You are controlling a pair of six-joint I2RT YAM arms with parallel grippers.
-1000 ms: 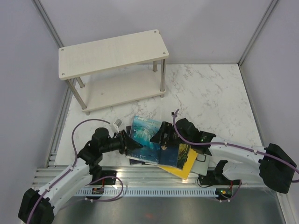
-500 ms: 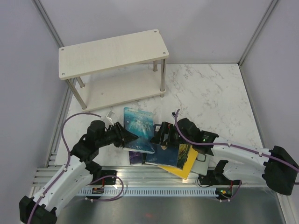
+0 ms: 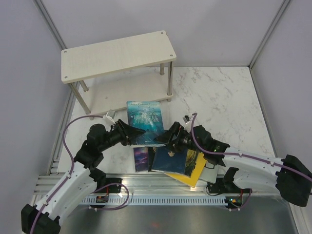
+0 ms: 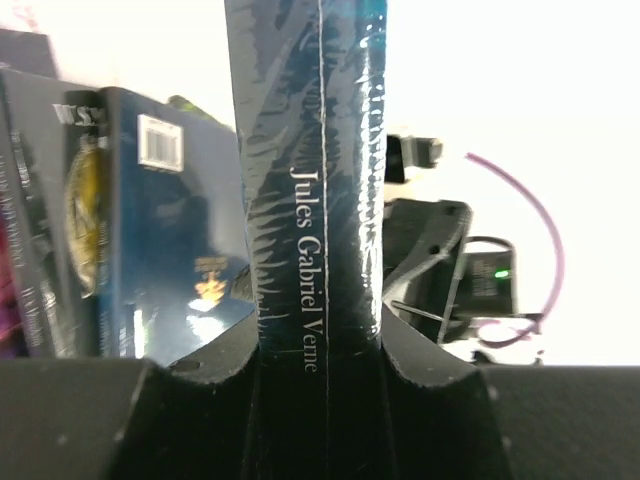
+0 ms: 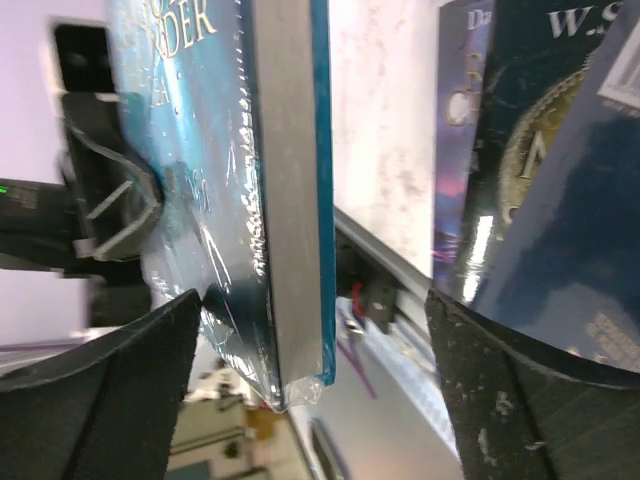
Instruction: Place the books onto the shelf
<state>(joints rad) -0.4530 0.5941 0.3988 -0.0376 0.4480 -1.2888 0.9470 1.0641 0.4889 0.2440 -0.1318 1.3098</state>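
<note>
Right gripper (image 3: 168, 138) opened wide off the shrink-wrapped teal-blue paperback (image 3: 145, 121). Left gripper (image 3: 132, 133) alone clamped it, nearer the pale two-tier wooden shelf (image 3: 117, 56). Shelving could follow.

A white marbled worktop (image 3: 224, 97) carries a pale two-tier shelf (image 3: 117, 56) standing at its back left. Near the front edge lies an overlapping pile of books (image 3: 170, 158), with a purple book (image 3: 141, 158) leftmost and a yellow book (image 3: 195, 176) undermost at the right.
</note>
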